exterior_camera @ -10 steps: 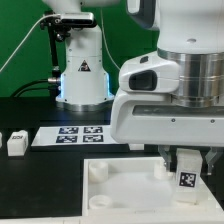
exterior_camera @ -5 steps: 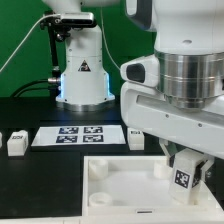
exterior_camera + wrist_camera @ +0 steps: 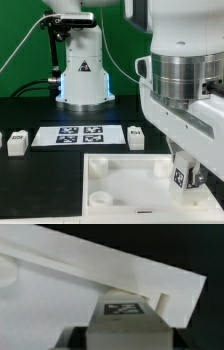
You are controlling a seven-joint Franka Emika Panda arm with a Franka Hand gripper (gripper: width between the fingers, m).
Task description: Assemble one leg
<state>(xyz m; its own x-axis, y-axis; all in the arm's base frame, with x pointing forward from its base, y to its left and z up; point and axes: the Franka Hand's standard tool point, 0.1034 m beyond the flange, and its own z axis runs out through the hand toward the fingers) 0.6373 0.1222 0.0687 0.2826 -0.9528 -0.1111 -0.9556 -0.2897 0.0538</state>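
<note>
— Where is the leg right now?

— In my gripper, standing on the large white square part, near that part's corner on the exterior view's right. My fingers are closed on its sides, and the wrist view shows its tagged face turned toward the camera, right beside the part's edge.

— How does it handle?

— I'd judge it light and stiff: a small plastic block, hard-edged, unlikely to give under the squeeze. The smooth faces could slip, so I grip across two opposite flat sides, up toward its top end, leaving the lower end free to go into a socket.

— Any others about?

— Yes, three more small white blocks: two beyond the marker board at the exterior view's left, one at its right end.
</note>
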